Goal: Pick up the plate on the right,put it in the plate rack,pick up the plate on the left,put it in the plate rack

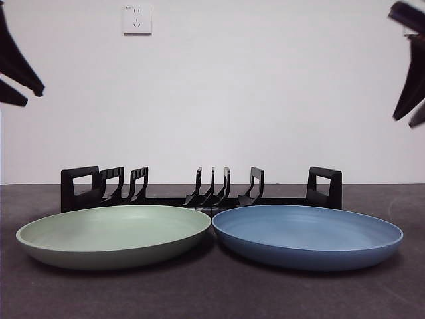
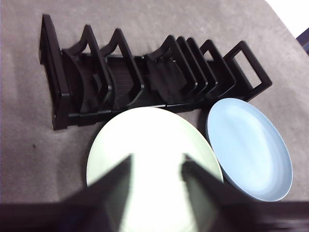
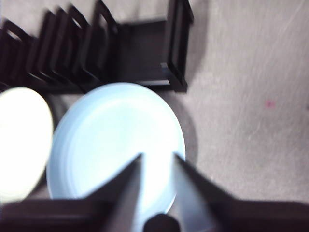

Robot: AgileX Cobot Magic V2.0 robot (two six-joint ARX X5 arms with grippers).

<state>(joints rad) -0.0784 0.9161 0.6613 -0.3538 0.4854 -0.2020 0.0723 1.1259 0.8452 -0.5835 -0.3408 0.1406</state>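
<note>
Black jaws of the right gripper (image 3: 155, 162) stand parted with a narrow gap, holding nothing, and hang above the blue plate (image 3: 116, 145), which lies flat on the table just in front of the plate rack (image 3: 96, 53), at the rack's right-hand end by one of its boxy loop handles; in the front view this gripper (image 1: 412, 100) shows only as a dark tip at the upper right corner, high above the rack. Black jaws of the left gripper (image 2: 155, 166) are spread wider, also empty, and hover over the pale green plate (image 2: 149, 159), which rests flat in front of the rack's left half; this gripper (image 1: 20, 83) appears in the front view as a dark tip at the upper left corner. Seen from the front, the green plate (image 1: 113, 234) and the blue plate (image 1: 307, 234) sit side by side before the rack (image 1: 199, 189), their rims touching or nearly so near the rack's middle. The rack's upright curved prongs hold no plate. Behind the rack rises a white wall with a socket (image 1: 137, 19), and the dark grey table (image 1: 212, 292) carries everything
</note>
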